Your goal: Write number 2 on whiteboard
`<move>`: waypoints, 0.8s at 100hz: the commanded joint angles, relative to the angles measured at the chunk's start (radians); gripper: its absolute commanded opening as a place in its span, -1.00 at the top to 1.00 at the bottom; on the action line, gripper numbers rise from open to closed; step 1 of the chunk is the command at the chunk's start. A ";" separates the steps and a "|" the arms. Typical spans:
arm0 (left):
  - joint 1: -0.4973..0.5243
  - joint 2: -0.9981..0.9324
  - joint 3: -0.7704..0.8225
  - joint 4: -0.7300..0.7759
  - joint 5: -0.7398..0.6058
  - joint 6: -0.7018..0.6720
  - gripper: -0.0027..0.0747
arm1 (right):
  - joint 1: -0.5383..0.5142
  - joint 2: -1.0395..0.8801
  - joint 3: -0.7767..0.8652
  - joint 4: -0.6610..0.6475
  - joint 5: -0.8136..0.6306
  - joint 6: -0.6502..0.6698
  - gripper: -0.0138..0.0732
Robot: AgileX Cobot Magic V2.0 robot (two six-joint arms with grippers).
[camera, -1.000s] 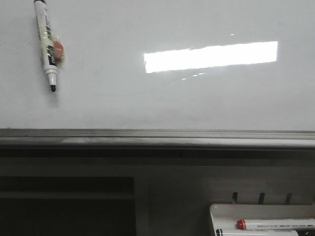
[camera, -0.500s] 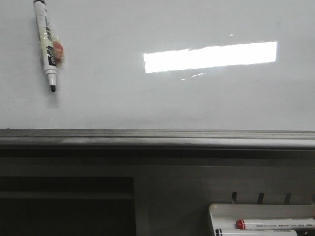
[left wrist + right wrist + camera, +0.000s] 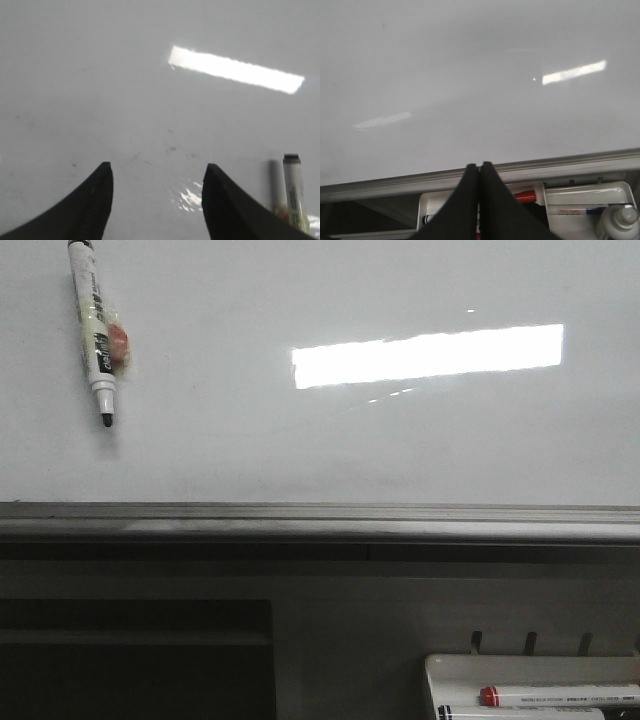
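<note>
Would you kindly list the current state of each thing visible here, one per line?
whiteboard: blank, no digit drawn yet.
black marker: uncapped, stuck on the board, tip down.
left gripper: open, empty, facing the board.
right gripper: shut, holding nothing visible.
marker tray: holds a red-capped marker lying flat.
bottle: capped.

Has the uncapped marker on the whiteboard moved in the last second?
No. In the front view the marker sits at the same spot relative to the light reflection and the edge rail.
</note>
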 commanded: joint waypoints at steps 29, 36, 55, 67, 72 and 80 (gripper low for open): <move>-0.484 0.219 -0.024 -0.001 -0.193 0.067 -0.04 | 0.001 0.012 -0.025 0.001 -0.050 -0.040 0.85; -0.546 0.269 -0.024 -0.029 -0.255 0.065 -0.02 | 0.001 0.010 -0.025 0.001 -0.050 -0.040 0.85; -0.633 0.405 -0.026 -0.122 -0.404 0.063 0.01 | 0.014 0.010 -0.025 0.001 -0.066 -0.040 0.85; -0.662 0.467 -0.043 -0.176 -0.421 0.063 0.01 | 0.035 0.010 -0.025 0.001 -0.081 -0.040 0.85; -0.662 0.490 -0.051 -0.191 -0.431 0.062 0.01 | 0.042 0.010 -0.025 0.001 -0.083 -0.040 0.85; -0.662 0.517 -0.067 -0.202 -0.434 0.062 0.01 | 0.047 0.010 -0.025 0.001 -0.083 -0.040 0.85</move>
